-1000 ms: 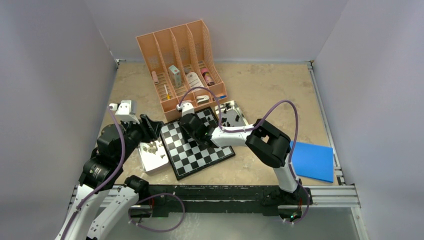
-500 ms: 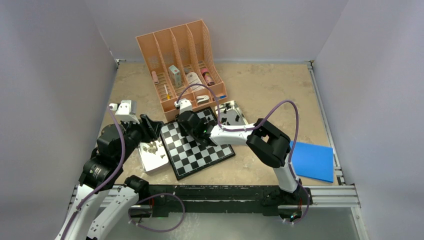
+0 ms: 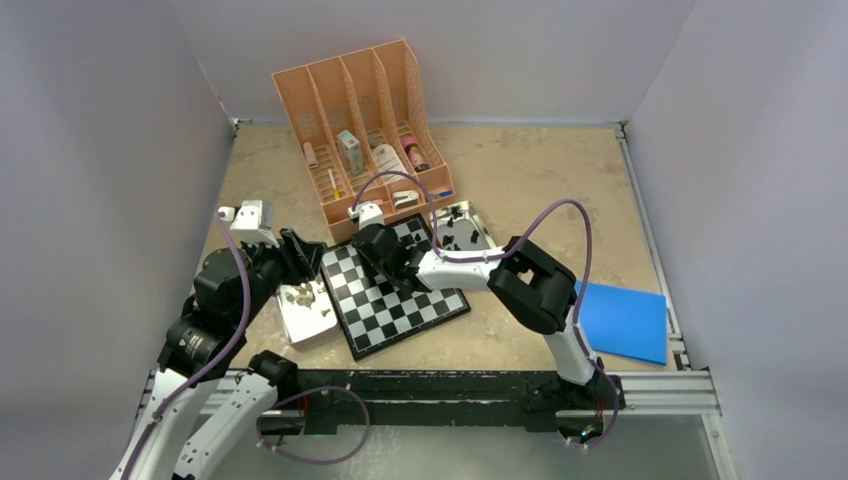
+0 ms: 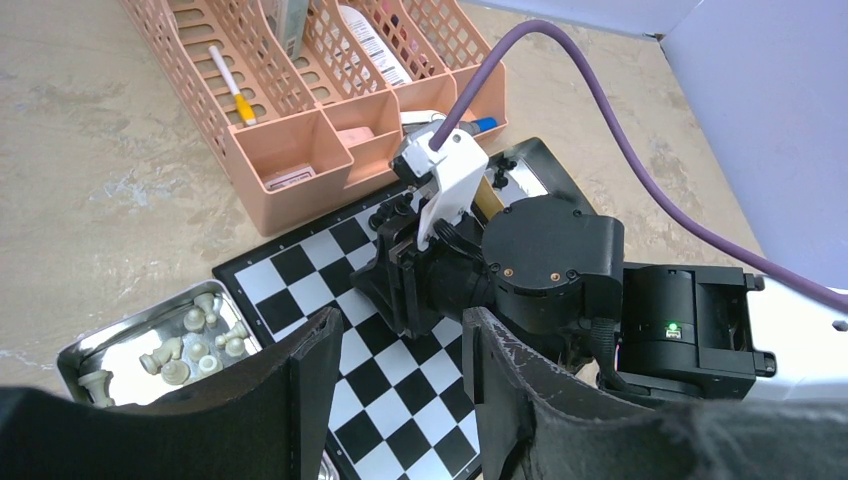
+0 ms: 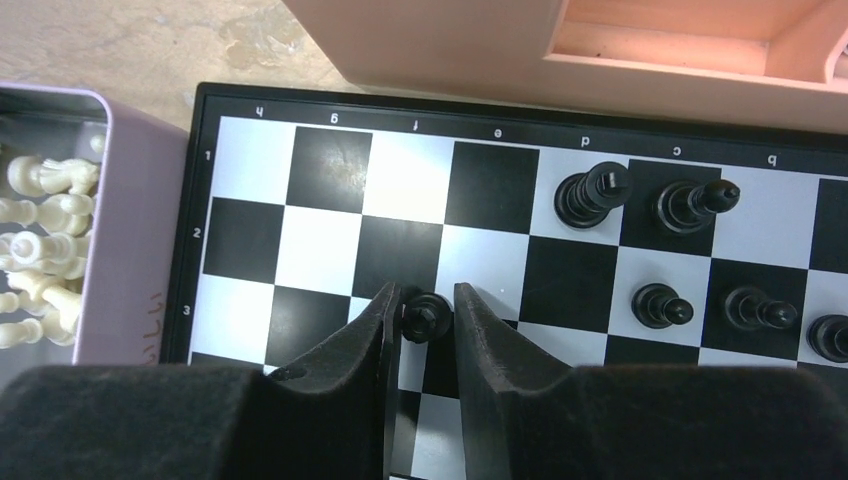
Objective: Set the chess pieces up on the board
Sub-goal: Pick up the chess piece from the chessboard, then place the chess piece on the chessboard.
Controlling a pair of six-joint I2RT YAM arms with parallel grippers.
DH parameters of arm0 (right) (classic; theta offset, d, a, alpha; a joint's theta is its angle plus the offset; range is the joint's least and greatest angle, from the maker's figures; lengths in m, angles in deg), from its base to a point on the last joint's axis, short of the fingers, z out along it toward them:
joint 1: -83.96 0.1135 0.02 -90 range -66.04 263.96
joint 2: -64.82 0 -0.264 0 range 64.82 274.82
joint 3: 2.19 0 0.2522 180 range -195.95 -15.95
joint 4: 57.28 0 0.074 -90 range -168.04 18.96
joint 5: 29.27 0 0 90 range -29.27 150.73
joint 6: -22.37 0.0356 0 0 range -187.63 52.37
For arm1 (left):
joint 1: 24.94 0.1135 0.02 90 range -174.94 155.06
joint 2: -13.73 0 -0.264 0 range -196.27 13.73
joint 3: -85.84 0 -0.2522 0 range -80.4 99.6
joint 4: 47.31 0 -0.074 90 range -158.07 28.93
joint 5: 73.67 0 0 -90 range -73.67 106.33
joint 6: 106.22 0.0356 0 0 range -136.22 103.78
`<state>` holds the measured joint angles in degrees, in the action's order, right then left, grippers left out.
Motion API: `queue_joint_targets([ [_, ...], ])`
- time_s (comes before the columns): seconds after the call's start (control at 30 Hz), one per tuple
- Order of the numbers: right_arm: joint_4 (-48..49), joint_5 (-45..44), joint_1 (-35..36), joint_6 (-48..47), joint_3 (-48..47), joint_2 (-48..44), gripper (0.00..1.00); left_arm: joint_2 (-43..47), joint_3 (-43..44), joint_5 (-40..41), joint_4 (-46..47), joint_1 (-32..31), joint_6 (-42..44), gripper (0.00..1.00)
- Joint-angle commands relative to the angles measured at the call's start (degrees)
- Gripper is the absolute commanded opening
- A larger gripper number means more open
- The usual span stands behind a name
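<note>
Through the right wrist camera I see my right hand (image 5: 425,295) over the board (image 5: 320,250), its fingers drawn in close on either side of a small, glossy black pawn (image 5: 425,318) that stands upright between them. I cannot tell whether they are pinching it or sitting just clear of it. The other black pawns (image 5: 662,305) stand in a row to that hand's right, so I judge the vacant square beside the nearest one to be the target, a short sideways carry. My left hand (image 4: 398,345) is spread apart, holds nothing, and is the farther of the two.
</note>
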<state>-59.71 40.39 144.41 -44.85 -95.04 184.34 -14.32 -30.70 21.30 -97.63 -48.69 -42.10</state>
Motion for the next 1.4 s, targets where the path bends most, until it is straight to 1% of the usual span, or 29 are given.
queue_joint_targets([
  [0.0, -0.2, -1.8, 0.4, -0.9, -2.1, 0.0, 0.26, -0.5, 0.0, 0.8, 1.8, 0.2, 0.9, 0.48],
  [0.13, -0.6, -2.4, 0.4, -1.3, -2.4, -0.5, 0.18, -0.5, 0.0, 0.8, 1.8, 0.2, 0.8, 0.48],
  [0.27, -1.3, -2.7, 0.4, -1.2, -1.9, -2.6, 0.15, -0.5, 0.0, 0.8, 1.7, 0.2, 0.8, 0.48],
  [0.33, -2.0, -1.7, 0.3, -1.4, -1.5, -4.3, 0.15, -0.6, -0.1, 0.8, 1.7, 0.2, 0.8, 0.48],
  [0.53, -2.0, -2.4, -0.8, -1.6, -0.1, -8.8, 0.14, -1.5, 0.0, 0.4, 2.1, 0.2, 1.0, 0.48],
  [0.67, -2.0, -2.5, -3.1, -1.6, 1.2, -11.6, 0.14, -2.8, -0.2, -0.4, 2.1, 0.2, 1.7, 0.51],
  [0.8, -1.8, -2.5, -6.5, -1.1, 2.5, -13.5, 0.15, -6.0, -0.1, -2.8, 2.4, 0.2, 2.4, 0.52],
  [0.9, -2.0, -2.4, -9.5, -0.7, 3.2, -13.8, 0.15, -7.8, 0.3, -2.8, 1.9, 0.2, 2.5, 0.54],
  [1.1, -2.1, -4.2, -13.7, -1.4, 3.9, -13.0, 0.15, -8.2, 0.0, -3.7, 2.2, 0.2, 3.0, 0.56],
  [1.37, 0.2, -3.5, -14.9, -2.6, 3.7, -9.7, 0.15, -7.4, -0.1, -3.4, 2.4, 0.2, 3.3, 0.57],
])
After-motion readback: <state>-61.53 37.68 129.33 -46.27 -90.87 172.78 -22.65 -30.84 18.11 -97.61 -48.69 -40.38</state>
